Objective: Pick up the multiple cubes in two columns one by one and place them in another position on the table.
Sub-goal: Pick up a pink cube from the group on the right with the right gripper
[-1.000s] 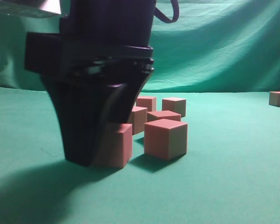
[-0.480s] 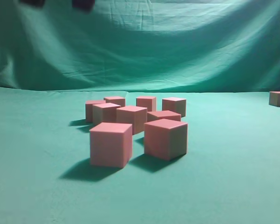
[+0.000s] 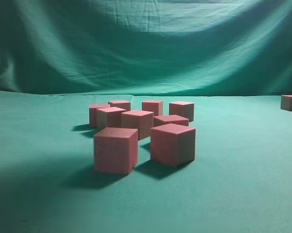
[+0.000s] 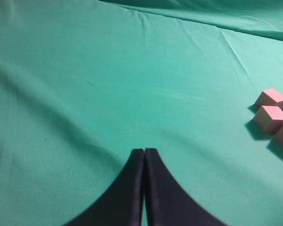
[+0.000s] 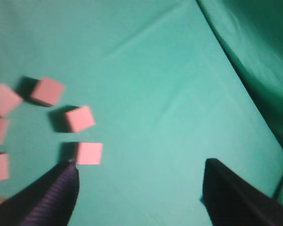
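Observation:
Several pinkish-red cubes stand in a loose cluster on the teal table (image 3: 243, 184). The two nearest are a front-left cube (image 3: 115, 149) and a front-right cube (image 3: 173, 144). No gripper shows in the exterior view. My right gripper (image 5: 140, 162) hangs high above the cloth, open wide, with only bare cloth between its fingers (image 5: 61, 193). Below and to its left lie several cubes, the closest one (image 5: 89, 153) just off the left fingertip. My left gripper (image 4: 144, 150) is shut and empty over bare cloth, with cubes (image 4: 270, 117) far off at the right edge.
A single cube (image 3: 291, 102) sits apart at the far right of the table. A draped green backdrop (image 3: 146, 43) closes off the rear. A broad shadow darkens the cloth at the lower left of the exterior view.
The black gripper that stood around the front-left cube a second ago has risen out of the exterior view. That cube stays on the table.

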Robot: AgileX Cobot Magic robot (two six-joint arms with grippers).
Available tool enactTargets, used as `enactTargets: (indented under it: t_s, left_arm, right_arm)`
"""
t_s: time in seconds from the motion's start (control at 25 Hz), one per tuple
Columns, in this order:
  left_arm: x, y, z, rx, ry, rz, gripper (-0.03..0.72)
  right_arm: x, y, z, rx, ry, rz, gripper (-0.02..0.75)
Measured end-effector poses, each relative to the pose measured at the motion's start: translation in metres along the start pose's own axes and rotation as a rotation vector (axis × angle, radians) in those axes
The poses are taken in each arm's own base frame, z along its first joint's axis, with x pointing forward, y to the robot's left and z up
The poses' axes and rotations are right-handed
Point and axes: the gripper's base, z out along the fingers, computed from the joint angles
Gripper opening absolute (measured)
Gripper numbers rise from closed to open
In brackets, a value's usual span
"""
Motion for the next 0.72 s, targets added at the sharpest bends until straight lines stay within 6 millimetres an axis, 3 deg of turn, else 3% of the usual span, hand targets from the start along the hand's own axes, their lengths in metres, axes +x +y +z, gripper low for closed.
enactTargets:
  t_s: [0.24,0.36,0.48,0.72]
  left_arm:
    - [0.000,0.000,0.000,0.000,0.000,0.000,0.000]
    - [0.000,0.000,0.000,0.000,0.000,0.000,0.000]
    - [0.000,0.000,0.000,0.000,0.000,0.000,0.000]
    - [0.000,0.000,0.000,0.000,0.000,0.000,0.000]
  right_arm:
    - [0.052,-0.103,0.067,0.020,0.161,0.431,0.529]
    - [0.085,-0.135,0.111,-0.050,0.246,0.629,0.529]
    - [0.114,-0.156,0.154,-0.121,0.290,0.796,0.529]
    - [0.155,-0.178,0.210,-0.149,0.300,0.958,0.529]
